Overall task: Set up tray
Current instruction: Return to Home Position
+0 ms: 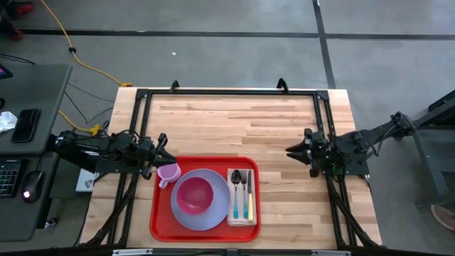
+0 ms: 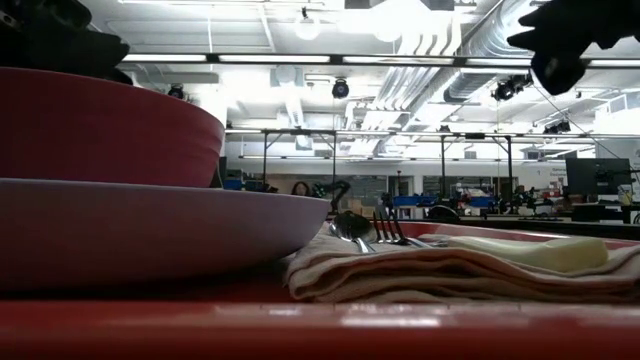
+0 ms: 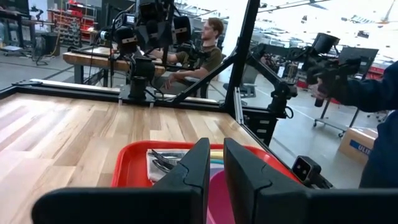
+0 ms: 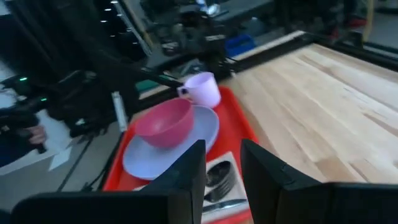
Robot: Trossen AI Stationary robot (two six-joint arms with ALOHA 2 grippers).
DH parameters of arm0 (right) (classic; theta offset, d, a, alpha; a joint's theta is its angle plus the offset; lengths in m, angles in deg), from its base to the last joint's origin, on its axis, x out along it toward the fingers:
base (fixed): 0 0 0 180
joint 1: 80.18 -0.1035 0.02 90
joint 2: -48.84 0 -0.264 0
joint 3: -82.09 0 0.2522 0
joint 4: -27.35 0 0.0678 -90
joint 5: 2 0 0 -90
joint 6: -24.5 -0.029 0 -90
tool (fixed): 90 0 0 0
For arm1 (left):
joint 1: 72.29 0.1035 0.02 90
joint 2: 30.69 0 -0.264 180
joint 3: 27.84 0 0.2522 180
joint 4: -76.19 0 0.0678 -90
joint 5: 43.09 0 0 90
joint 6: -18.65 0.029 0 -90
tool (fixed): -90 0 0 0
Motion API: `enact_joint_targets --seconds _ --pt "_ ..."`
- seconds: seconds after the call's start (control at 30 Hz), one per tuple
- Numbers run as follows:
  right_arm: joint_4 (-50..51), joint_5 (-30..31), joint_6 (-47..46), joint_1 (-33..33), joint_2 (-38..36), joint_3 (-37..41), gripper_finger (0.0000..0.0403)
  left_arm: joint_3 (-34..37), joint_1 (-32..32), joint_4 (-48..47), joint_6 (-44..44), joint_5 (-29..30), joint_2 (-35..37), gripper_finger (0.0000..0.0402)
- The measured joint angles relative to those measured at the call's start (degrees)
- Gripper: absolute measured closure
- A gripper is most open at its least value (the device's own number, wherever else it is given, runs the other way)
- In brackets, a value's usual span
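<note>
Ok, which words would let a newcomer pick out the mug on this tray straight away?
Find the red tray on the wooden table. In its corner nearest the left pincer stands a small mug, just beside the plate. It is the only piece with a handle, pale lilac, while the bowl on the plate is deep pink.

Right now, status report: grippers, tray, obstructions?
Left gripper at large flat red plastic tray's left rim, right gripper over bare wooden table; both empty, fingers slightly apart. Tray holds blue plate, pink bowl, cup, napkin, cutlery. Nothing blocking.
</note>
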State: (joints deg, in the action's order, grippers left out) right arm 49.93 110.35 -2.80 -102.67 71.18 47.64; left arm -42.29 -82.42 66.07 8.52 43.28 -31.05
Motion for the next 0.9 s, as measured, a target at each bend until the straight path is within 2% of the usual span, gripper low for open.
enact_joint_targets --seconds 0.13,0.4,0.57,0.9 --pt "-0.55 -0.75 1.97 -0.01 -1.53 0.0 0.0324 0.01 0.0 0.13 0.0 -0.25 0.0 0.0323" --pt "-0.65 -0.95 6.15 0.02 -9.22 -0.02 0.0324 0.02 0.0 0.5 0.0 -1.88 0.0 0.0323" --pt "2.59 -0.76 3.62 0.0 -11.84 1.19 0.0324 0.04 0.0 0.52 0.0 -1.95 0.0 0.0323" --pt "-20.03 -4.49 0.45 0.02 -17.75 20.18 0.0324 0.05 -0.01 1.14 -0.61 -1.97 -0.01 0.0323"
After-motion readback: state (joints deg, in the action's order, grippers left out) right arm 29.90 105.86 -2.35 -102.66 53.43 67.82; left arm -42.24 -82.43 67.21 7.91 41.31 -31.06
